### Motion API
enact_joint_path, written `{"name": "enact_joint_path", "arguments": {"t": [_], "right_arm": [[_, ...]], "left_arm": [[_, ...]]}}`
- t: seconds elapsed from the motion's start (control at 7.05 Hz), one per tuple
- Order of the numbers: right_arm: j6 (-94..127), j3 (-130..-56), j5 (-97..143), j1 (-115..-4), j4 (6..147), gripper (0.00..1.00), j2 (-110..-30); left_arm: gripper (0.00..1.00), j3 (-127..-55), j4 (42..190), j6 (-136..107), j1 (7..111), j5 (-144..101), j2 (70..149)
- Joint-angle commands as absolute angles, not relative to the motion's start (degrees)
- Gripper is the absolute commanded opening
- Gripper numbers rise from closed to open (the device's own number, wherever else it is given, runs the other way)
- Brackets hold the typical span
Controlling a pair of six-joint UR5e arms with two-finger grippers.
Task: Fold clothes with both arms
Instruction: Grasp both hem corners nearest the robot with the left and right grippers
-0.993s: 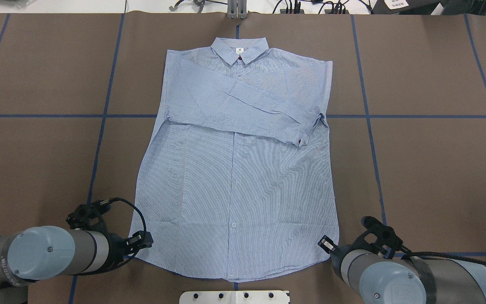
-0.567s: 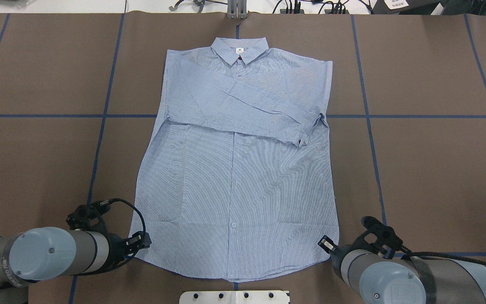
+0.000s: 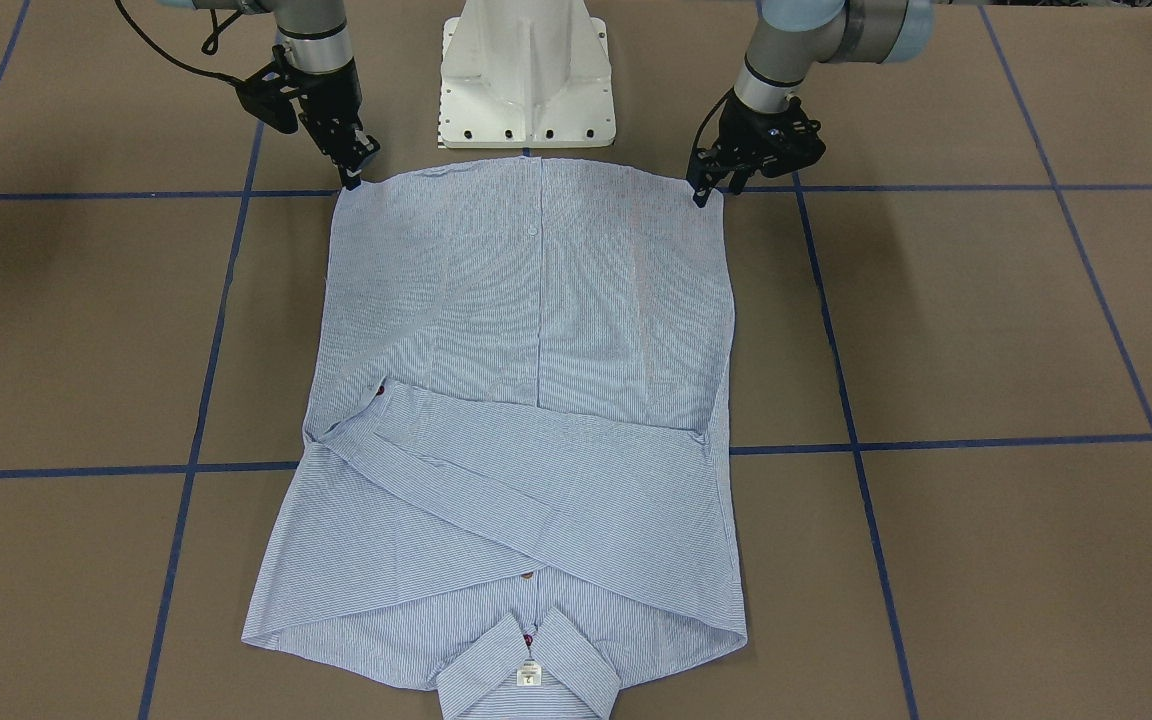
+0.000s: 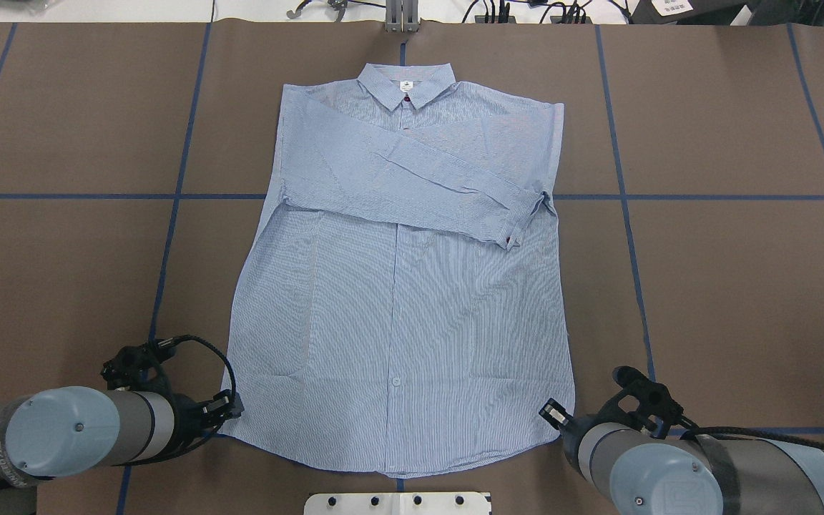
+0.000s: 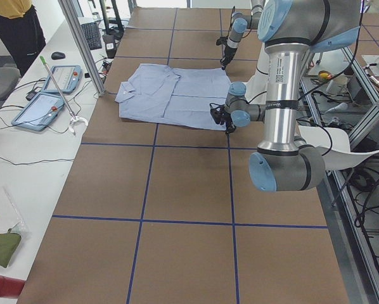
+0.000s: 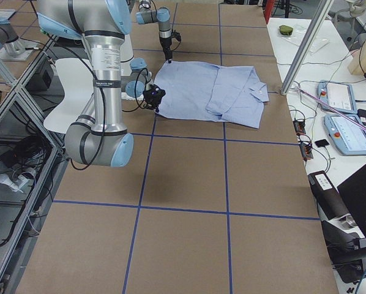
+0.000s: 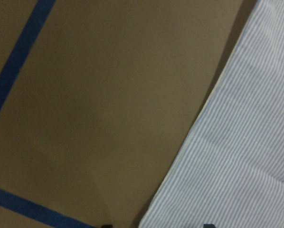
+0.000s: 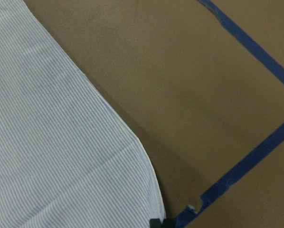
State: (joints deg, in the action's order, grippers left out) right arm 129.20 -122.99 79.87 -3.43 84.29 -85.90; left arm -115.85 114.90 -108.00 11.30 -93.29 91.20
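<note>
Now, overhead, my left gripper (image 4: 233, 406) sits at the seven o'clock hem corner of the shirt (image 4: 398, 300), slid slightly toward nine since before; its wrist view shows the jaws parted. At five, my right gripper (image 4: 551, 412): shut. The collar (image 4: 406, 84) lies at twelve.

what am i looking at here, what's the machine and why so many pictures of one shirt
It is a robot with a left arm and a right arm, each ending in a two-finger pincer. All the pictures show one moment. One camera looks over the robot's shoulders, one faces it, one stands at each end of the table, and one sits on each wrist. A light blue striped shirt lies flat, sleeves folded across the chest. The left pincer and right pincer sit at the bottom hem corners. The left one's fingers are apart, either side of the shirt's edge. The right one is shut.
</note>
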Motion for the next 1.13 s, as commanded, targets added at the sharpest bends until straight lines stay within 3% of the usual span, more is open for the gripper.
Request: {"name": "enact_joint_path", "arguments": {"t": [0.0, 0.14, 0.28, 0.43, 0.99], "right_arm": [[129.3, -123.0, 79.9, -3.4, 84.3, 0.0, -86.0], [129.3, -123.0, 79.8, -3.4, 84.3, 0.0, -86.0], [129.3, -123.0, 79.9, -3.4, 84.3, 0.0, -86.1], [129.3, -123.0, 79.8, -3.4, 84.3, 0.0, -86.1], [129.3, -123.0, 79.8, -3.4, 84.3, 0.0, -86.1]], "left_arm": [[0.67, -116.1, 114.9, -107.9, 11.3, -93.0, 91.2], [0.55, -116.1, 115.0, -108.3, 11.2, -93.0, 91.2], [0.23, -116.3, 114.9, -108.4, 11.2, -92.9, 91.5], [0.0, -116.3, 115.0, -108.4, 11.2, -92.8, 91.3], [0.0, -117.6, 114.9, -108.4, 11.3, -91.8, 91.2]]}}
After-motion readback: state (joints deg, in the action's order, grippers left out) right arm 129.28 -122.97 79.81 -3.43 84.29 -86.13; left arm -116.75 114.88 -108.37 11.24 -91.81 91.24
